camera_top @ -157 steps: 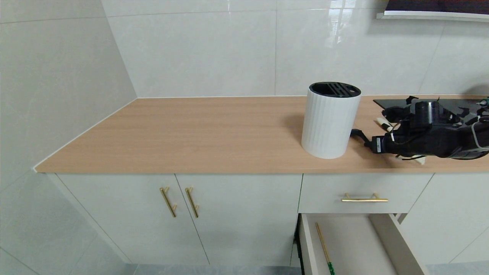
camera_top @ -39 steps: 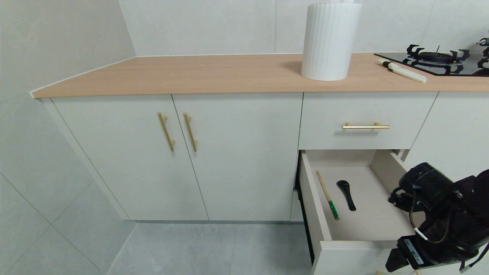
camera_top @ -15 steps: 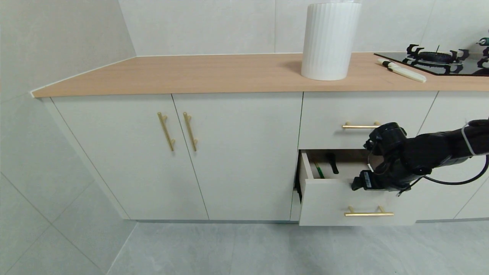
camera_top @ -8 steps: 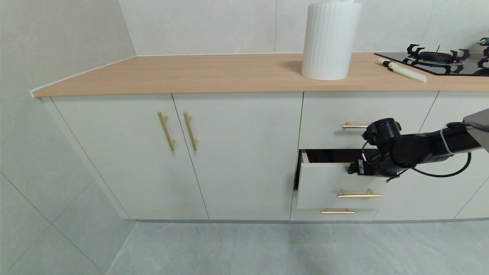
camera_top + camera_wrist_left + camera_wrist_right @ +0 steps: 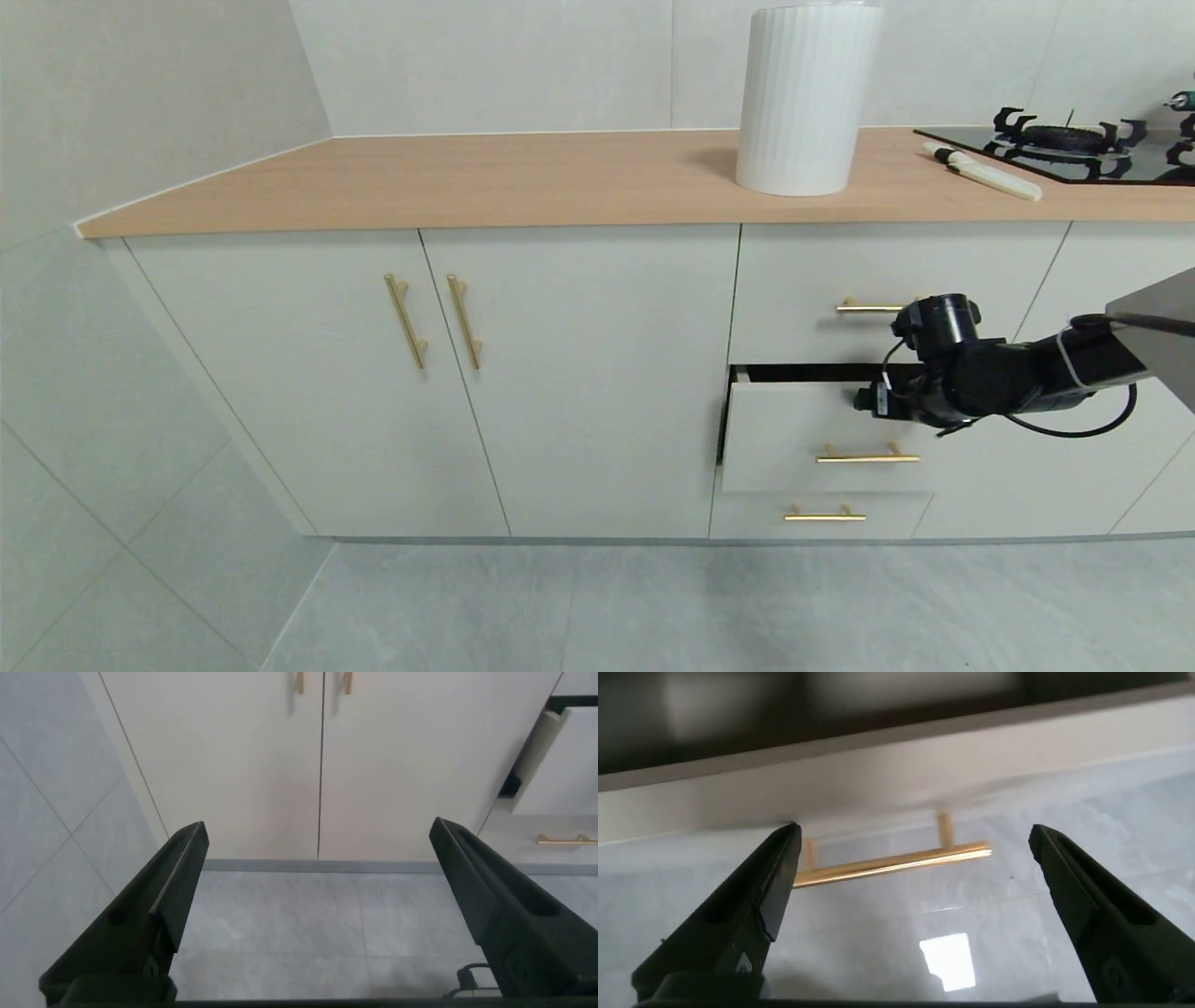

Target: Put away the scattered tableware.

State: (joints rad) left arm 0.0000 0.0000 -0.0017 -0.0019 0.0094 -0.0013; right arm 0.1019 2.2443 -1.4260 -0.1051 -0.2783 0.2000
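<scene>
The middle drawer (image 5: pixel 812 425) stands ajar by a narrow dark gap, its gold handle (image 5: pixel 866 457) facing out. My right gripper (image 5: pixel 864 399) rests against the upper part of the drawer front, open and holding nothing. In the right wrist view the right gripper (image 5: pixel 913 838) is spread wide before the drawer front and its handle (image 5: pixel 892 863). The drawer's contents are hidden. My left gripper (image 5: pixel 318 829) hangs open and low above the floor, facing the cabinet doors (image 5: pixel 322 756); the drawer's side (image 5: pixel 537 751) juts out beyond them.
On the wooden counter (image 5: pixel 485 177) stand a white ribbed holder (image 5: pixel 801 103) and a cream-handled knife (image 5: pixel 980 173) beside the gas hob (image 5: pixel 1064 149). A double-door cabinet (image 5: pixel 434 373) is left of the drawers. Grey floor tiles (image 5: pixel 560 607) lie open below.
The drawer has slid inward from half open to nearly closed, hiding the chopsticks and black spoon. My right gripper has followed it toward the cabinet.
</scene>
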